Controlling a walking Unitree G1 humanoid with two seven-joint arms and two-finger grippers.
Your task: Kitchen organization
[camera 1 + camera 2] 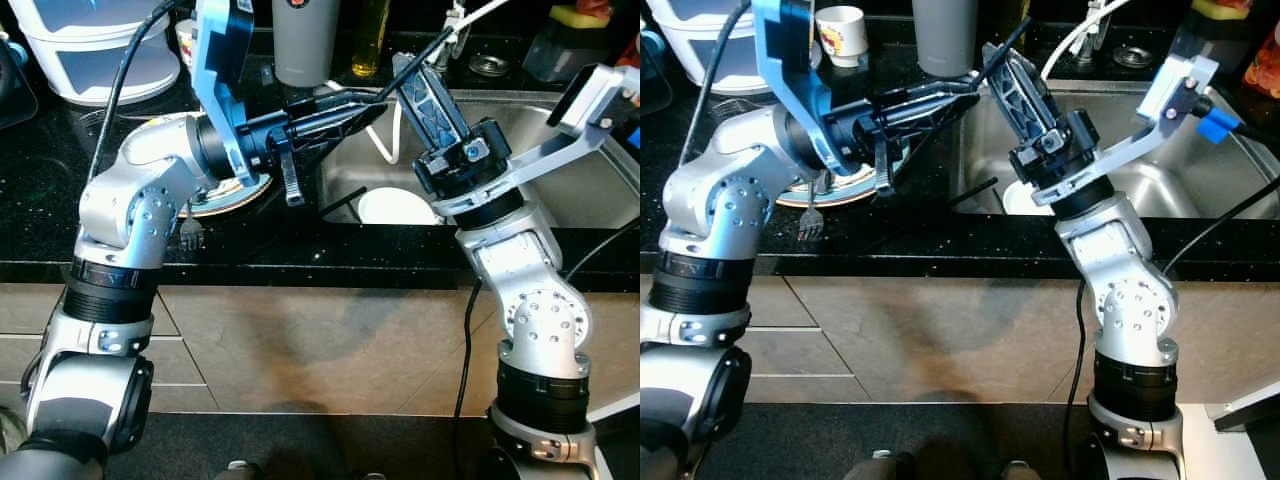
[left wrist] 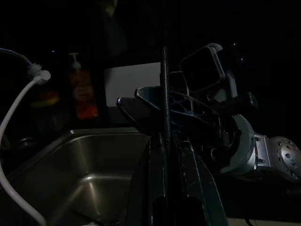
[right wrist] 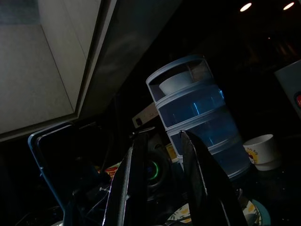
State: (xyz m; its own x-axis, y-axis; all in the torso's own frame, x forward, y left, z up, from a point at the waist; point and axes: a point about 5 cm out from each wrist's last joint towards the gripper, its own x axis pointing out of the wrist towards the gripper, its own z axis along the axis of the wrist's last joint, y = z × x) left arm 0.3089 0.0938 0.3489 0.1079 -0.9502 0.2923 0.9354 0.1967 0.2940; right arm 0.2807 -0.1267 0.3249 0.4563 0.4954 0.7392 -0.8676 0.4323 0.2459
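Nearest, both silver arms are reaching up over the black counter [image 1: 300, 245] edge. The left gripper [image 1: 370, 105] is pinching a thin black stick [image 2: 164, 94]. The left wrist view is showing it upright between narrow fingers; the head views are clearly showing it. The right gripper [image 1: 408, 75] is crossing just beyond the left fingertips, above the sink [image 1: 560, 190]. Its wrist view is showing a narrow gap with nothing seen between the fingers.

Below the two grippers, a white bowl [image 1: 395, 207] is sitting in the basin, and a second stick [image 1: 338, 206] is leaning on the sink's rim. Under the left wrist, a plate [image 1: 225, 195] and fork [image 1: 810, 220] are lying near the counter edge. Beyond the left gripper, a grey tumbler [image 1: 305, 40] is standing. The right wrist view is catching stacked containers [image 3: 202, 117] and a cup [image 3: 261, 150]. The basin right of the bowl is staying open.
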